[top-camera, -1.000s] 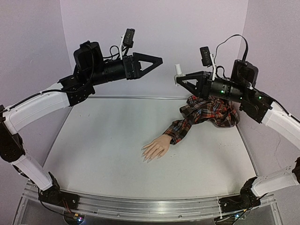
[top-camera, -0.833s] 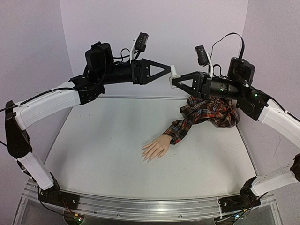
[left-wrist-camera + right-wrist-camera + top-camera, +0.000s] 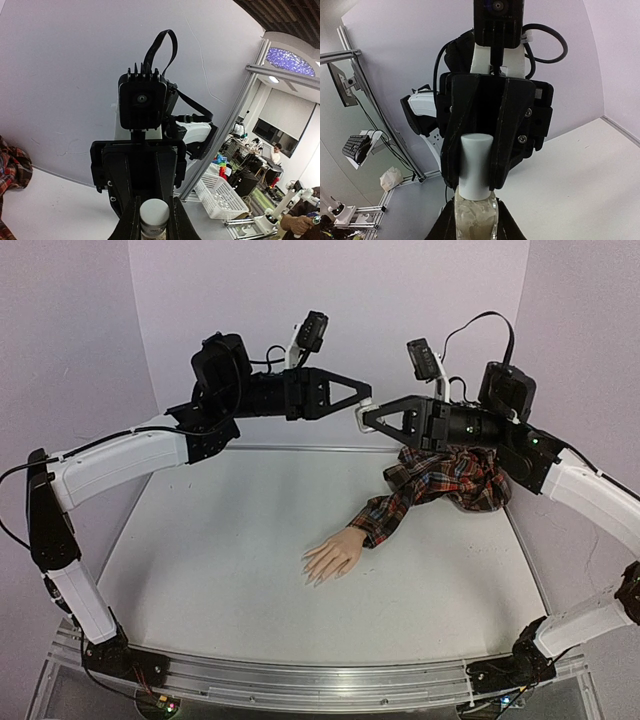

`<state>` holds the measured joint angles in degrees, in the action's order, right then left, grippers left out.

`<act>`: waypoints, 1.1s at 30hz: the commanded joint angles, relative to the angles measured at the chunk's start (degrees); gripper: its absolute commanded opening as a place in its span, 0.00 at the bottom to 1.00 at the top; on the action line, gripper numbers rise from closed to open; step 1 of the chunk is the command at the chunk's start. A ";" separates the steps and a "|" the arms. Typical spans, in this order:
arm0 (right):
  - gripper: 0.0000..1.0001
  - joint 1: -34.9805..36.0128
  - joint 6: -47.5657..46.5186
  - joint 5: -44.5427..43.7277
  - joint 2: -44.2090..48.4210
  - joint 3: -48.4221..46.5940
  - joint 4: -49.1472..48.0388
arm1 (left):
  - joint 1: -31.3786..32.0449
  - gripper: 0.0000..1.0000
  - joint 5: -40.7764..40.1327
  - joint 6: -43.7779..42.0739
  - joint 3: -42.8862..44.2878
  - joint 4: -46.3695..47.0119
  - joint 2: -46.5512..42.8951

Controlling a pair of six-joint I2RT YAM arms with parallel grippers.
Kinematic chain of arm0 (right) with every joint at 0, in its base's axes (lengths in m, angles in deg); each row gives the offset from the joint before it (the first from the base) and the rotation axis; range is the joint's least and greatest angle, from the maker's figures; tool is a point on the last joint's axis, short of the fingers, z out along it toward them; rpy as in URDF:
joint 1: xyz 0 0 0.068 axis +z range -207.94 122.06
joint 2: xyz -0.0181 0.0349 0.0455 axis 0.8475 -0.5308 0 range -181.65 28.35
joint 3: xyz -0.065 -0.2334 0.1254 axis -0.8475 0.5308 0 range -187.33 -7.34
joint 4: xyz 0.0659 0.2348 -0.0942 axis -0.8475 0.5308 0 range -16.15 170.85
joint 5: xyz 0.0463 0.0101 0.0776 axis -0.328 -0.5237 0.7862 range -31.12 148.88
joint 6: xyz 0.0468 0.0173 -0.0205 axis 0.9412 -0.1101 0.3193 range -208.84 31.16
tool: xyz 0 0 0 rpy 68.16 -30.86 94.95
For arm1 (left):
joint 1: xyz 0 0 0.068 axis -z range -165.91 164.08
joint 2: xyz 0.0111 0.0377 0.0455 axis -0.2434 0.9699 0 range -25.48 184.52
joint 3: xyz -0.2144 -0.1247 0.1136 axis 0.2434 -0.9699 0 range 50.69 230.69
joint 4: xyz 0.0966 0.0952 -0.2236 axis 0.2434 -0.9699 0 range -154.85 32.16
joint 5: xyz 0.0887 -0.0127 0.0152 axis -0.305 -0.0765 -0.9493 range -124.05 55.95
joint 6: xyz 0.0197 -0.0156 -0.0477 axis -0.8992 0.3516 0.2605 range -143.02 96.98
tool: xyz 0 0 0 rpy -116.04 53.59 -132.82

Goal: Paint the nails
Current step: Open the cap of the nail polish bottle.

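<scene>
The nails (image 3: 313, 577) are tiny pale tips on a skin-coloured mannequin hand (image 3: 335, 554). It's lying near the middle of the surface (image 3: 200, 560), fingers aimed at roughly 7 o'clock, with the red plaid sleeve (image 3: 400, 502) trailing off toward 2 o'clock. Up at 12 o'clock, well above all that, the two arms meet nose to nose. The right gripper (image 3: 472, 223) is clamped on a small clear bottle (image 3: 470, 212), and the left gripper (image 3: 153, 222) is pinched tight on its white cap (image 3: 474, 160).
</scene>
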<state>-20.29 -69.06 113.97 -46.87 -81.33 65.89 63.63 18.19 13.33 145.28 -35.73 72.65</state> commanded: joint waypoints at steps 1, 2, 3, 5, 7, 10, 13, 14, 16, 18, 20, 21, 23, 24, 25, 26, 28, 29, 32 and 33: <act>0.00 -0.22 -1.86 -7.97 0.86 -1.34 -2.90 | 0.30 0.03 -4.76 -4.70 4.08 -8.29 -2.01; 0.00 -0.27 -2.31 -10.43 1.15 -1.02 -2.19 | 0.35 0.01 -8.56 -6.26 4.51 -11.07 -2.36; 0.00 -0.24 -3.55 -13.72 1.47 -0.88 -0.75 | 0.53 0.00 -12.28 -8.36 5.08 -14.05 -2.79; 0.00 0.48 -6.72 -22.37 2.08 -1.06 3.28 | 0.96 0.00 -21.04 -11.06 6.20 -19.75 -3.13; 0.00 2.47 -11.07 -32.74 2.23 -1.76 7.15 | 1.30 0.00 -31.35 -10.73 6.95 -23.94 -3.04; 0.00 6.75 -16.63 -52.38 0.47 -4.38 12.45 | 1.37 0.00 -46.87 -5.82 7.52 -26.07 -1.83; 0.00 10.28 -20.52 -66.94 -2.99 -7.71 13.69 | 1.37 0.00 -57.11 -1.66 9.74 -26.91 0.93; 0.00 11.15 -22.36 -70.76 -4.30 -8.65 13.75 | 1.38 0.00 -59.42 -0.43 10.89 -27.31 1.98; 0.00 12.26 -23.78 -76.84 -6.33 -10.65 13.76 | 1.36 0.00 -62.41 1.02 13.89 -28.18 4.32; 0.00 13.12 -24.34 -79.79 -8.57 -12.67 13.77 | 1.37 0.00 -63.59 1.90 16.81 -28.59 6.40; 0.00 13.42 -24.21 -79.33 -9.96 -14.43 13.69 | 1.40 0.00 -63.85 3.47 19.18 -29.28 8.16; 0.00 13.44 -23.74 -77.91 -10.25 -14.83 13.64 | 1.45 0.00 -63.77 4.42 20.54 -29.70 8.96; 0.00 13.42 -23.36 -75.11 -10.25 -15.34 13.18 | 1.47 0.00 -63.61 5.42 21.91 -30.28 9.82; 0.00 13.43 -23.18 -73.57 -10.19 -15.44 12.94 | 1.51 0.00 -63.46 5.78 22.17 -30.48 9.90; 0.00 13.43 -23.06 -72.10 -10.11 -15.53 12.73 | 1.54 0.00 -63.34 6.12 22.25 -30.60 9.90; 0.00 13.42 -23.05 -70.71 -9.98 -15.53 12.64 | 1.53 0.02 -63.08 6.40 21.99 -30.54 9.68; 0.00 13.38 -23.12 -68.16 -9.47 -15.04 12.51 | 1.53 0.14 -61.71 6.68 20.87 -29.98 8.65; 0.00 13.32 -23.14 -66.79 -9.09 -14.63 12.44 | 1.53 0.21 -60.48 6.44 20.06 -29.26 7.92; 0.00 12.52 -22.10 -60.35 -7.34 -12.79 12.10 | 1.50 0.43 -54.11 3.27 15.69 -24.62 4.50; 0.00 12.32 -21.79 -57.75 -6.59 -12.23 12.03 | 1.43 0.47 -51.16 2.57 14.46 -22.97 3.46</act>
<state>-7.77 -92.73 46.82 -58.28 -93.39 80.92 66.78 -36.46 17.42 162.58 -65.88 82.09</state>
